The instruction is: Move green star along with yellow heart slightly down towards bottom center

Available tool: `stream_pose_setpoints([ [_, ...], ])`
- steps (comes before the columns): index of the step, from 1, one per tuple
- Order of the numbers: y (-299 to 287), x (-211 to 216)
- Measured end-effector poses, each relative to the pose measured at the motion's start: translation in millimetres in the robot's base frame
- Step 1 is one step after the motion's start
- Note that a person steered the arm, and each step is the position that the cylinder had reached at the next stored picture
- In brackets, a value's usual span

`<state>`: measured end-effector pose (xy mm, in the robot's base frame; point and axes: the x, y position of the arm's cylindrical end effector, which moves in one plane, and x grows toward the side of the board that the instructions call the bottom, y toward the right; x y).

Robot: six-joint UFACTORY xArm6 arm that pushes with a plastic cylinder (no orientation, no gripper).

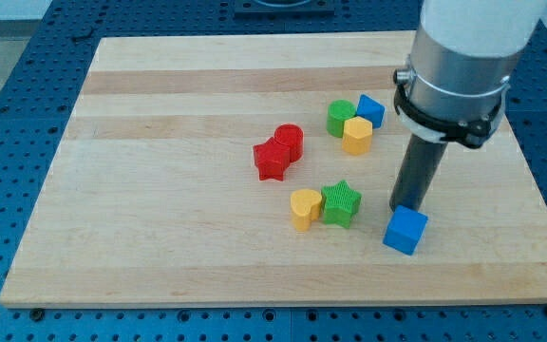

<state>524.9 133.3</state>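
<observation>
The green star [341,203] lies a little right of the board's centre, toward the view's bottom. The yellow heart [305,208] touches its left side. My tip [406,207] is at the end of the dark rod, to the right of the green star with a gap between them. The tip sits just above and against the top edge of a blue cube [405,230].
A red star [272,161] and a red cylinder [290,141] touch each other left of centre. Further up, a green cylinder [340,117], a yellow hexagon block [356,136] and a blue block [370,110] form a cluster. The wooden board [160,190] has blue perforated table around it.
</observation>
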Motion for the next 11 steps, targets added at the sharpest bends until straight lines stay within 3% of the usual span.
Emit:
stream_pose_setpoints([
  [4,-24,6],
  [6,-12,-33],
  [9,-112,-9],
  [11,-113,7],
])
